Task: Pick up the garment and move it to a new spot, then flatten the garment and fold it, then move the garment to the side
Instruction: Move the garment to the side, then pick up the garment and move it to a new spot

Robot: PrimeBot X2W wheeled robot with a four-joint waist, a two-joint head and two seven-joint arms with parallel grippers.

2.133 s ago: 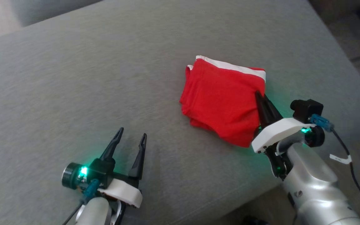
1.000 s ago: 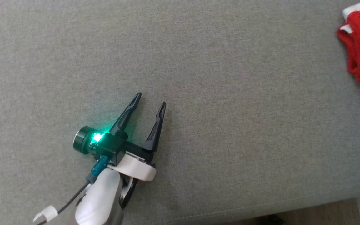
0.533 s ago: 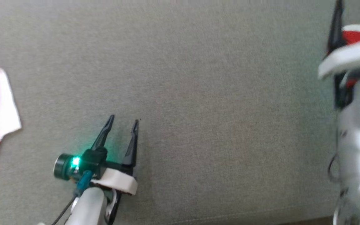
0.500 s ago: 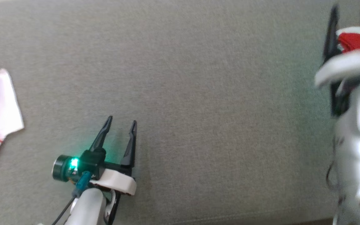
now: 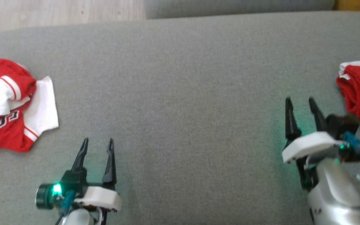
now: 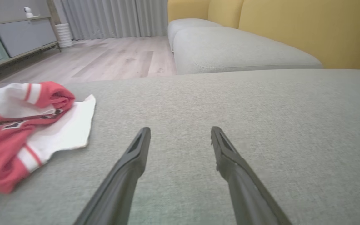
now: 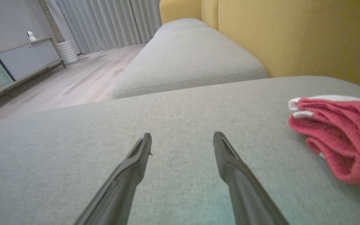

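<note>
1. The left pincer has its jaws wide with nothing between them. It hangs low over the cushion, fingers pointing away from the robot.
2. The right pincer is also wide and empty. It sits just beside the folded garment but apart from it, which suggests this piece is finished.
3. The folded garment is red with white trim, a compact stack of layers at the cushion's right end. It looks folded and set to the side, which leaves the middle free.
4. The jersey, red and white, lies crumpled at the cushion's left end. It is near the left pincer but not touching it. I take it to be the piece awaiting pick-up. The left pincer is the nearer one, and its wide jaws suit a grab at the bunched cloth.
5. The cushion is bare between the two pincers, so this is likely where a garment would be laid out, flattened and folded.
6. Count:
   - Two pincers, both empty.
   - Two garments, one folded and one crumpled, well apart at opposite ends.
   - One cushion carrying both.
</note>
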